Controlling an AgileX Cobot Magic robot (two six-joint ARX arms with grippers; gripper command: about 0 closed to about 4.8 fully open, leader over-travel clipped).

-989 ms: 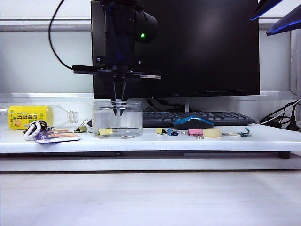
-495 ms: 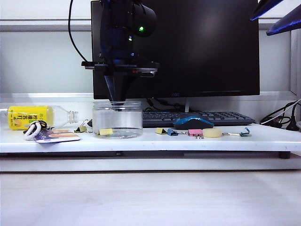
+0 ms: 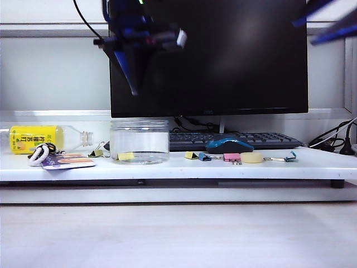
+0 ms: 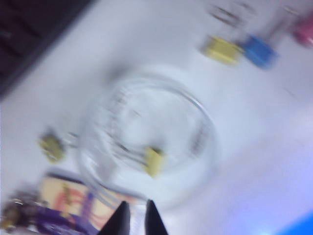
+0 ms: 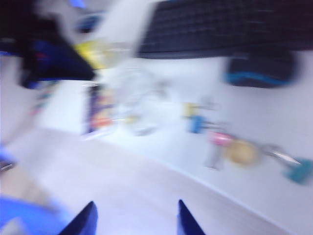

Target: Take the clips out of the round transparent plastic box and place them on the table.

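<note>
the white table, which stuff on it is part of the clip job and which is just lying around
Part of the job:
- round transparent plastic box
- pale-yellow clip inside it
- pale-yellow clip on the table
- left gripper, above the box
- right gripper, off to the side

Lying about:
- yellow-labelled bottle
- keyboard
- blue mouse
- pink clip
- teal clip

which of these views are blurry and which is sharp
Exterior view: table things sharp, only the two raised grippers smeared by motion. Left wrist view: round transparent plastic box and clip soft. Right wrist view: heaviest blur, right gripper jaws wide apart.
</note>
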